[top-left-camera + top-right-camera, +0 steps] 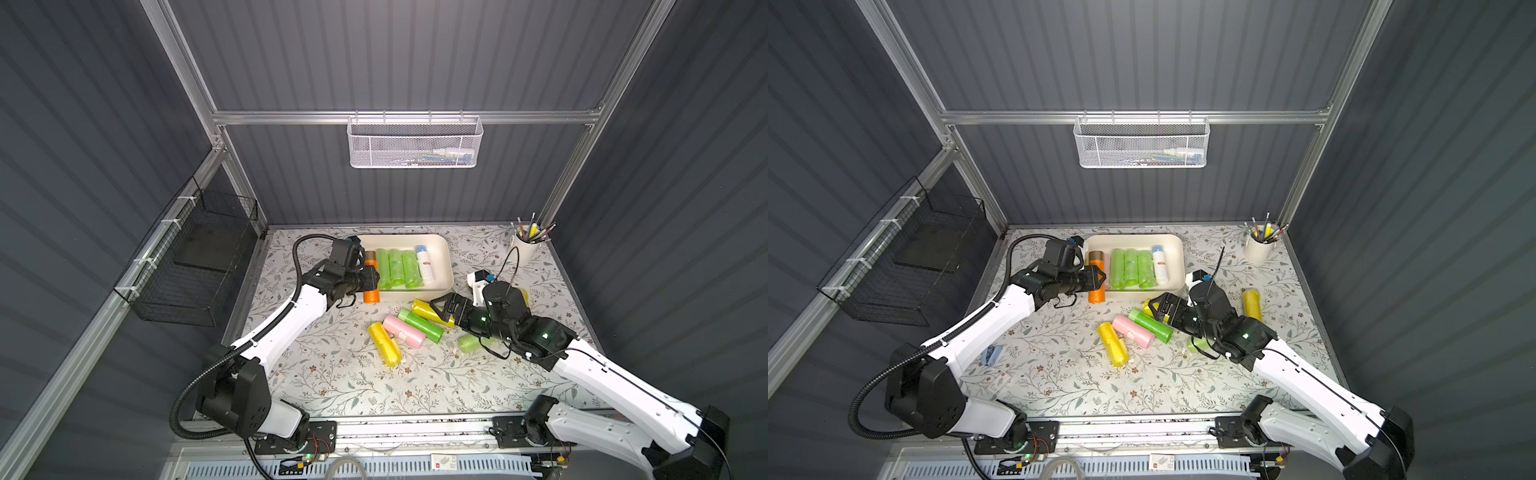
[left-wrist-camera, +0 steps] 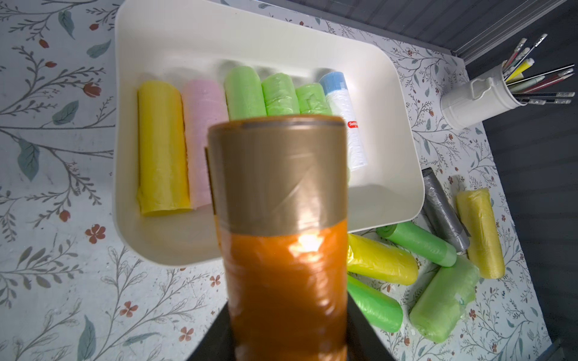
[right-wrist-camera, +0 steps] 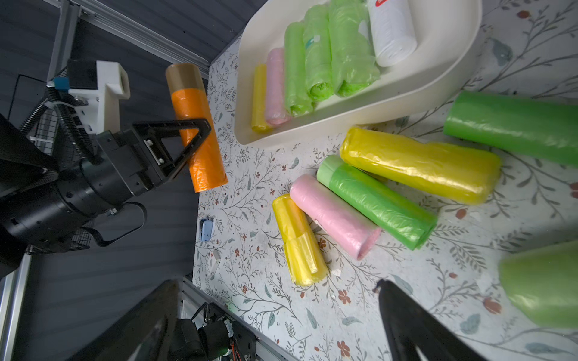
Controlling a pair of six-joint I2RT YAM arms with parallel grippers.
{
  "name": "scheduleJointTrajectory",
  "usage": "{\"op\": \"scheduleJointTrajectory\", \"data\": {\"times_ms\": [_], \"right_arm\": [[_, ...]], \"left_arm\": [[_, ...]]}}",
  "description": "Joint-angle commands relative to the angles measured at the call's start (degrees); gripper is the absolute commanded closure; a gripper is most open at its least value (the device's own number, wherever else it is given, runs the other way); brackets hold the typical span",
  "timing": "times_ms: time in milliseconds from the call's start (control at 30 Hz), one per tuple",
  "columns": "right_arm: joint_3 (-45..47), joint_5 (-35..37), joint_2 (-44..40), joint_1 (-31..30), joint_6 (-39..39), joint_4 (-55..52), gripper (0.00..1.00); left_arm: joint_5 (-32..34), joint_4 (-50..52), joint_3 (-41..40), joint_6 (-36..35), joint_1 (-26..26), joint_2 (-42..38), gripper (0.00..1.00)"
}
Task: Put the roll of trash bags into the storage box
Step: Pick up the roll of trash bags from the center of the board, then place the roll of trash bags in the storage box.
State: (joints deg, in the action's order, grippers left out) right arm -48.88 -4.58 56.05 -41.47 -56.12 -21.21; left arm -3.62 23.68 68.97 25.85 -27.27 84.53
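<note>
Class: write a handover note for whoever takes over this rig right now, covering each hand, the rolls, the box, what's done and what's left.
Left hand: shut on the orange roll, held in the air beside the storage box, not yet in it.
Right hand: open, empty, above the loose rolls on the table.
Done: six rolls lie in the box.
To do: drop the orange roll in, then the loose ones.

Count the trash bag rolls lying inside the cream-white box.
6, side by side in the shallow cream-white plastic storage box: a yellow plastic roll, a pink plastic roll, three light green plastic rolls, and a white roll with a blue end. None seems hidden.
</note>
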Motion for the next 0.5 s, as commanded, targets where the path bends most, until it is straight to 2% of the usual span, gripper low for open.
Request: {"op": "scheduleJointTrajectory", "data": {"times_ms": [0,367,467], "right_arm": [[-0.9,-1.4,-0.3,1.4,0.7,-2.7,0.01],[1.8,-1.2,-2.5,3.3,2.4,-1.4,0.01],[2.2,-1.8,-3.0,4.0,3.1,0.9,0.01]], "left_arm": [[-0.3,-3.0,3.1,-0.8,0.4,1.8,0.55],[-2.0,-4.4,11.4,-0.6,0.4,12.2,0.56],[-2.7,-4.7,16.5,-0.7,0.3,15.6,0.57]]}}
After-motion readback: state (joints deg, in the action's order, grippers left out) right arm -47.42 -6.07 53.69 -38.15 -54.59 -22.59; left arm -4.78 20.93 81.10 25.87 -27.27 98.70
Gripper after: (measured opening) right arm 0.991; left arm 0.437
